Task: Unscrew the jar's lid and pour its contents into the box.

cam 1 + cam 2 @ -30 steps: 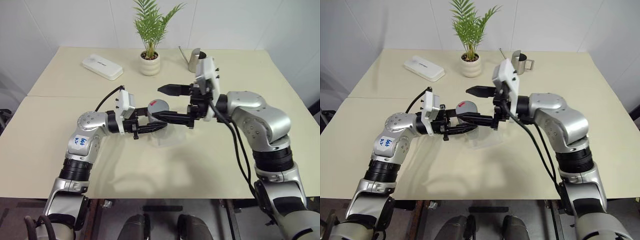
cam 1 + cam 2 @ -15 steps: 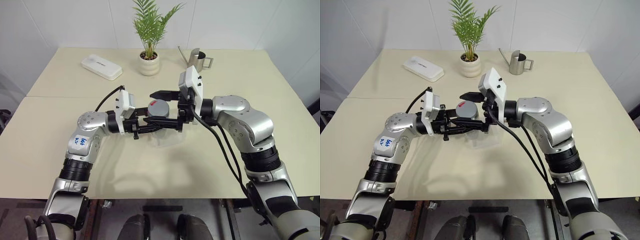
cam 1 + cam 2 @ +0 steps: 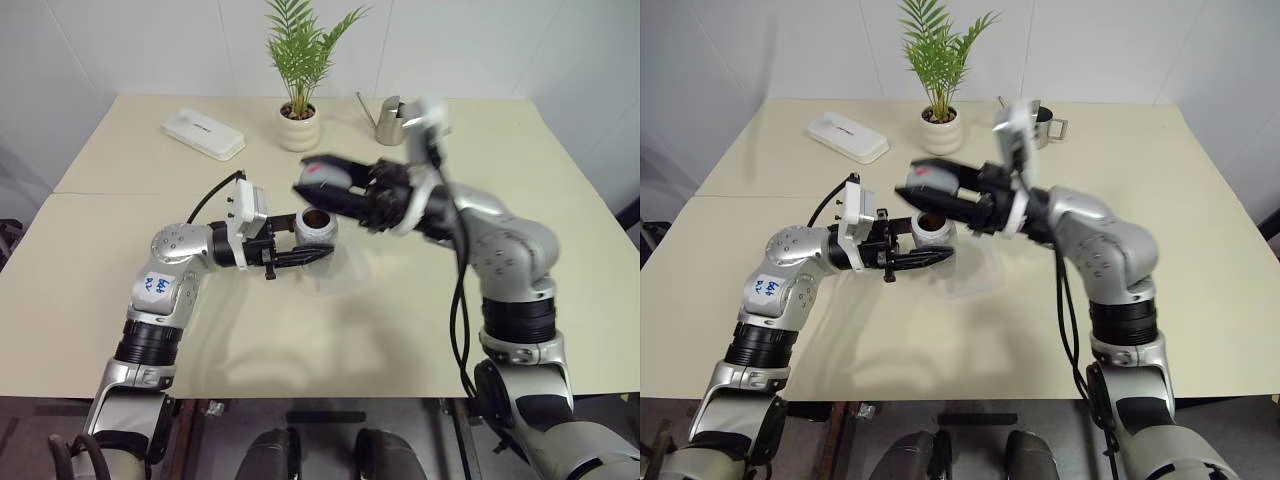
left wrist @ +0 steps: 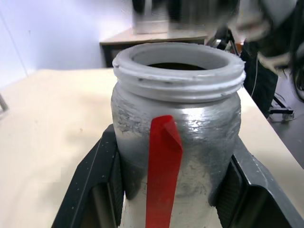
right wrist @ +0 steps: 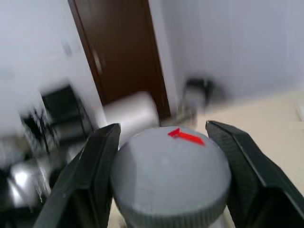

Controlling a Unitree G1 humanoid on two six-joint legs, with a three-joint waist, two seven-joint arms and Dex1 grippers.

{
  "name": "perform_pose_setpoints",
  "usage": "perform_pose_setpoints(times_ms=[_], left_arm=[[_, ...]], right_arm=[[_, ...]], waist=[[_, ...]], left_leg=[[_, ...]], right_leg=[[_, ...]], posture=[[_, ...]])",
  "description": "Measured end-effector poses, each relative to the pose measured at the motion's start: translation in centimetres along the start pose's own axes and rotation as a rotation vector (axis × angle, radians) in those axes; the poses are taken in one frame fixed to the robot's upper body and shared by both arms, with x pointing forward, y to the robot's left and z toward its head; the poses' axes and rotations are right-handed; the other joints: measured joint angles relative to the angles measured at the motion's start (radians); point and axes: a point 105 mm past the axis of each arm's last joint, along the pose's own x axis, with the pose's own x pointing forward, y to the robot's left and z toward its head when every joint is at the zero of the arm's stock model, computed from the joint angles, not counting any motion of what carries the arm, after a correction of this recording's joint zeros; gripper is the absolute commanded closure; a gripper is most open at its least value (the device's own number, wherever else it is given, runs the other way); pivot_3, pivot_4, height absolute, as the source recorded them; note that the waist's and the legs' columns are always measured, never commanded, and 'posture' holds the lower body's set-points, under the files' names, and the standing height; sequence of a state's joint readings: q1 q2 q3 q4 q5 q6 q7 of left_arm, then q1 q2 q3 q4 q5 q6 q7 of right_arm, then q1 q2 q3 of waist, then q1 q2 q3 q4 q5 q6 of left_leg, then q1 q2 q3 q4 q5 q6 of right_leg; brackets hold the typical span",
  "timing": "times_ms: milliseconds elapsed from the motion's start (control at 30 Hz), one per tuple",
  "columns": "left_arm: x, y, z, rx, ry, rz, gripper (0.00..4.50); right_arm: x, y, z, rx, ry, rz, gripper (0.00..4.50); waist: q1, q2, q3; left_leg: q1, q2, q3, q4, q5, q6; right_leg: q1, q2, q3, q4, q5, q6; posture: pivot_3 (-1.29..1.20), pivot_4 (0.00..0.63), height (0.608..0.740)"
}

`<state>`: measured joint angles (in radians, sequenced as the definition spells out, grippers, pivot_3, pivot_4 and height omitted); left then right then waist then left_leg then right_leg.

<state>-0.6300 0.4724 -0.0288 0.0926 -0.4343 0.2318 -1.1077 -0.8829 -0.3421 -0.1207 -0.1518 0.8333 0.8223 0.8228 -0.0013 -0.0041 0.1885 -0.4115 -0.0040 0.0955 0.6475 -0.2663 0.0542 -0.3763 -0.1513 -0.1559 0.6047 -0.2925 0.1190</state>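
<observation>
Right claw [image 5: 161, 180] clamps the lid [image 5: 171, 178]; left claw [image 4: 173, 190] grips the open jar [image 4: 178, 133].

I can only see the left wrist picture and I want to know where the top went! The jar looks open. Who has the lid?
Observer: The right gripper has the lid, squeezed between its two fingers.
Operator: Is it far from the jar?
Observer: No, the lid hangs just above the jar, off to one side.
Operator: What's under the jar?
Observer: The clear box sits on the table right beside and below it.
Operator: Is anything inside the jar?
Observer: Yes, the contents look brown from above.
</observation>
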Motion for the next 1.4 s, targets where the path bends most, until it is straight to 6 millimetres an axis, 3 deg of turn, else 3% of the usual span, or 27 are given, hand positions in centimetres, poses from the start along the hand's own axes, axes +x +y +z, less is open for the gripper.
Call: perform_pose_setpoints(times_ms=[133,300,467,600,700,733,800,900,1067,1233,1333,1400], left_arm=[[-0.2,0.0,-0.1,-0.006,0.009,0.005,2.54],[-0.8,0.3,0.0,-0.005,0.010,0.032,2.54],[-1.1,0.6,0.2,-0.016,-0.010,0.063,2.54],[-1.2,0.7,0.5,-0.026,-0.027,0.070,2.54],[-1.2,0.8,0.5,-0.032,-0.030,0.071,2.54],[-1.2,0.8,0.5,-0.033,-0.031,0.071,2.54],[-1.2,0.8,0.5,-0.038,-0.031,0.068,2.54],[-1.1,0.8,0.7,-0.038,-0.037,0.061,2.54],[-0.9,1.5,1.1,-0.035,-0.044,0.065,2.54],[-1.1,2.8,1.0,-0.011,-0.019,0.085,2.54],[-1.4,3.8,1.2,0.034,0.018,0.078,2.54],[-1.3,4.6,1.2,0.069,0.066,0.078,2.54]], right_arm=[[-2.7,-1.7,-0.8,-0.018,0.039,-0.136,1.93],[-10.1,-5.1,-3.7,-0.159,0.213,-0.434,1.93],[-16.8,-6.9,-8.0,-0.189,0.340,-0.648,1.93],[-19.8,-7.2,-10.4,-0.220,0.407,-0.724,1.93],[-22.3,-6.6,-13.3,-0.167,0.452,-0.782,1.93],[-22.9,-6.4,-14.3,-0.135,0.457,-0.797,1.58],[-23.5,-6.3,-15.0,-0.107,0.461,-0.815,0.95],[-24.2,-6.5,-14.4,-0.109,0.439,-0.847,0.01],[-23.3,-6.3,-12.9,-0.123,0.422,-0.804,0.01],[-18.7,-4.7,-7.8,-0.192,0.413,-0.583,0.01],[-15.4,-3.0,-6.0,-0.229,0.434,-0.436,0.01],[-14.3,-2.4,-5.9,-0.234,0.452,-0.391,0.01]], waist=[[0.001,0.000,0.000],[0.002,0.000,0.000],[-0.002,0.000,0.000],[-0.001,0.000,0.000],[0.002,0.000,0.000],[0.001,0.000,0.000],[0.000,0.001,0.001],[-0.001,0.001,0.001],[-0.001,0.002,0.001],[0.002,0.004,0.002],[0.004,0.004,0.002],[0.006,0.003,0.002]], left_leg=[[0.000,0.000,0.000,0.000,0.000,0.000],[0.000,0.000,0.002,-0.001,0.000,0.000],[0.001,0.000,0.004,-0.001,0.000,0.000],[0.003,0.000,0.005,0.000,0.000,0.000],[0.003,0.001,0.005,0.000,0.000,0.000],[0.003,0.001,0.005,0.000,0.000,0.000],[0.004,0.000,0.005,0.000,0.000,0.000],[0.005,0.001,0.005,0.000,0.000,0.000],[0.005,0.001,0.005,0.000,0.000,0.000],[0.004,0.001,0.004,-0.001,0.000,0.000],[0.004,0.001,0.004,0.000,-0.001,0.000],[0.003,0.001,0.004,0.000,-0.001,0.000]], right_leg=[[0.000,0.000,0.000,-0.001,0.000,0.000],[0.000,0.000,0.000,-0.002,0.000,0.000],[0.000,0.000,0.001,-0.001,0.000,0.000],[0.001,0.000,0.003,0.001,0.000,0.000],[0.001,0.000,0.003,0.000,0.000,0.000],[0.001,0.000,0.004,0.001,0.000,0.000],[0.001,0.000,0.005,0.001,0.000,0.001],[0.002,0.000,0.006,0.001,0.000,0.000],[0.001,0.000,0.006,0.002,0.000,0.000],[0.001,0.000,0.007,0.000,0.000,0.000],[0.001,0.000,0.005,-0.001,0.000,0.000],[0.001,0.000,0.003,-0.001,0.000,0.000]], posture=[[0.00,0.150,0.740],[0.00,0.150,0.740],[0.00,0.150,0.740],[0.00,0.150,0.740],[0.00,0.150,0.740],[0.00,0.150,0.740],[0.00,0.150,0.740],[0.00,0.150,0.740],[0.00,0.150,0.740],[0.00,0.150,0.740],[0.00,0.150,0.740],[0.00,0.150,0.740]])
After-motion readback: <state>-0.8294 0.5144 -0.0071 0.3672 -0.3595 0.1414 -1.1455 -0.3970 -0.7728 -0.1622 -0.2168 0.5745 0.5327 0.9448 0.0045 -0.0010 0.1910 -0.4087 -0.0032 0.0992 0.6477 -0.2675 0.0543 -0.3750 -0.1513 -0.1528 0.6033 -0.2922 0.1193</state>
